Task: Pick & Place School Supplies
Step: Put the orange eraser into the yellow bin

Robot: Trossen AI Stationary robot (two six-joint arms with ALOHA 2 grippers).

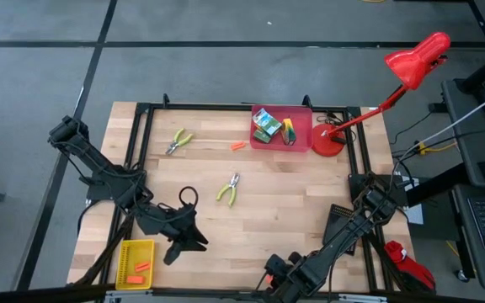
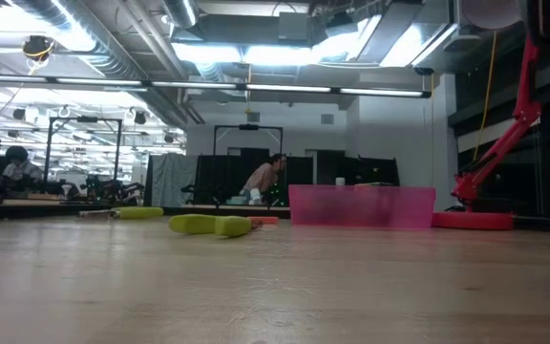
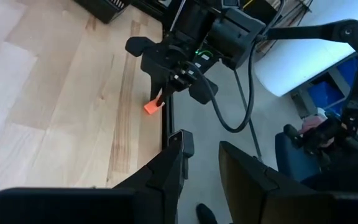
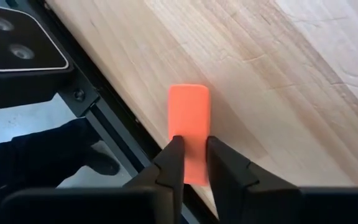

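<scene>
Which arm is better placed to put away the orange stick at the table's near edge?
The right. Its gripper is already closing its jaws on the orange stick at the table's near edge. The left gripper hangs empty beside the yellow bin.

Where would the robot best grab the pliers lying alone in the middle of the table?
Just behind the joint, where the two yellow-green handles meet. The pliers lie flat on the table, handles splayed in a V, metal nose at the other end. Coming straight down from above, pincer closing across that narrow neck, looks safest; farther back the handles probably spread too wide.
</scene>
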